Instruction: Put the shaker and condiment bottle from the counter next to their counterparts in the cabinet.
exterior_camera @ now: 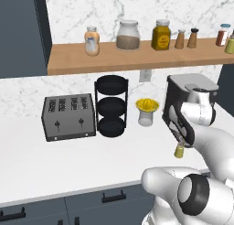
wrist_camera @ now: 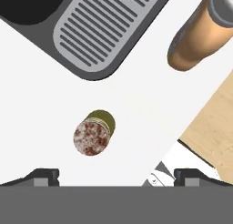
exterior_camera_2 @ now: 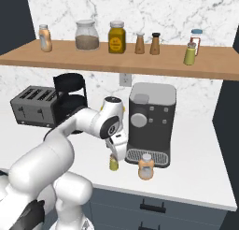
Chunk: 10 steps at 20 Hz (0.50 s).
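The yellow-green shaker stands upright on the white counter in front of the coffee machine; it also shows as the shaker. In the hand view I look straight down on the shaker and its speckled red-and-white top. My gripper hangs just above it, open and holding nothing. The condiment bottle stands to the shaker's right, and the bottle leans into the hand view's top right. On the wooden cabinet shelf the twin bottle stands at the left and the twin shaker at the right.
A coffee machine stands right behind the shaker, its drip tray close by. A toaster, a black tiered rack and a juicer stand further left. The shelf also carries jars and two wooden shakers.
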Tool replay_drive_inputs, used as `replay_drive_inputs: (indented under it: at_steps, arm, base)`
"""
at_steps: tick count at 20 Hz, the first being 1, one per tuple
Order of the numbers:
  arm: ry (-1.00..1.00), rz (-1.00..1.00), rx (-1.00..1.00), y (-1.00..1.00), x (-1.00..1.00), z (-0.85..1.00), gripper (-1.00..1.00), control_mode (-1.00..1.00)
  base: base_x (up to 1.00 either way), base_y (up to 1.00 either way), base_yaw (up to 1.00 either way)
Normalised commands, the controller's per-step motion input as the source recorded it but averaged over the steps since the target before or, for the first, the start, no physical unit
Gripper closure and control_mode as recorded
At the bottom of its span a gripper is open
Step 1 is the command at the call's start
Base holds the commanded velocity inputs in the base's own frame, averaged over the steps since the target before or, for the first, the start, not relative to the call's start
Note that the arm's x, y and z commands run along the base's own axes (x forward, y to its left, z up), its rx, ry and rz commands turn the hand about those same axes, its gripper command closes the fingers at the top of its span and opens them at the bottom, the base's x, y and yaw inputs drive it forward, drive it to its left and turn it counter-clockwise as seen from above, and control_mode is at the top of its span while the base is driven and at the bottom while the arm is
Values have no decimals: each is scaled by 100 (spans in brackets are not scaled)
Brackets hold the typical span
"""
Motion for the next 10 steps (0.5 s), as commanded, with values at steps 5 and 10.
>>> replay_drive_inputs:
  at_steps: [5, 10]
  arm:
    - [0, 2, 0, 0, 8, -1, -100, -100]
    - [0, 0, 0, 0, 29, -2, -100, -100]
  base:
    - [0, 0, 0]
    - [0, 0, 0]
